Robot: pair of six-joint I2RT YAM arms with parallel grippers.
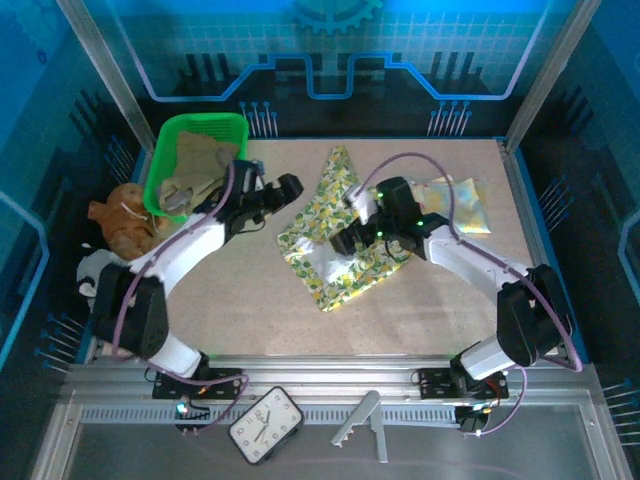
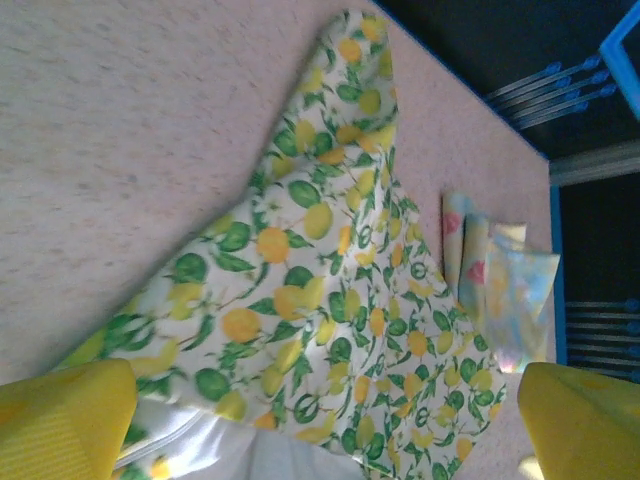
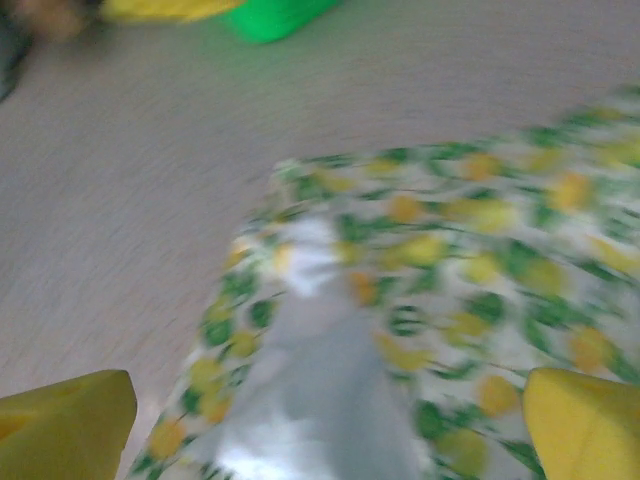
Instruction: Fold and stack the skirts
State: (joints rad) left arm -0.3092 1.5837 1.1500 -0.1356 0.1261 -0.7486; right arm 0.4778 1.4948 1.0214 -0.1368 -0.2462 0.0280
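Your floral skirt (image 1: 330, 235) lies on the table (image 1: 250, 310) to the right of the basket (image 1: 160, 165), spread out and not yet folded. It is thin, limp cloth printed with yellow lemons and green leaves on a pale ground, rumpled into an uneven shape with one narrow point reaching away from you. In the left wrist view the floral skirt (image 2: 340, 300) shows soft creases, and a plain white lining (image 2: 250, 455) peeks out at its near edge. In the right wrist view the floral skirt (image 3: 450, 300) is blurred, the same white patch at its corner.

Farther right of the basket, the patchwork skirt (image 1: 455, 205) sits as a flat pastel oblong, already folded. The olive skirt (image 1: 200, 160) is bunched inside the basket, which is bright green slatted plastic. The table is a speckled beige.

Your left gripper (image 1: 285, 190) hangs between the basket and the floral skirt, jaws spread wide, gripping nothing. Your right gripper (image 1: 350, 230) is over the floral skirt, on its far side from the basket, likewise spread and empty. Both carry blunt yellow fingers (image 2: 60, 425).
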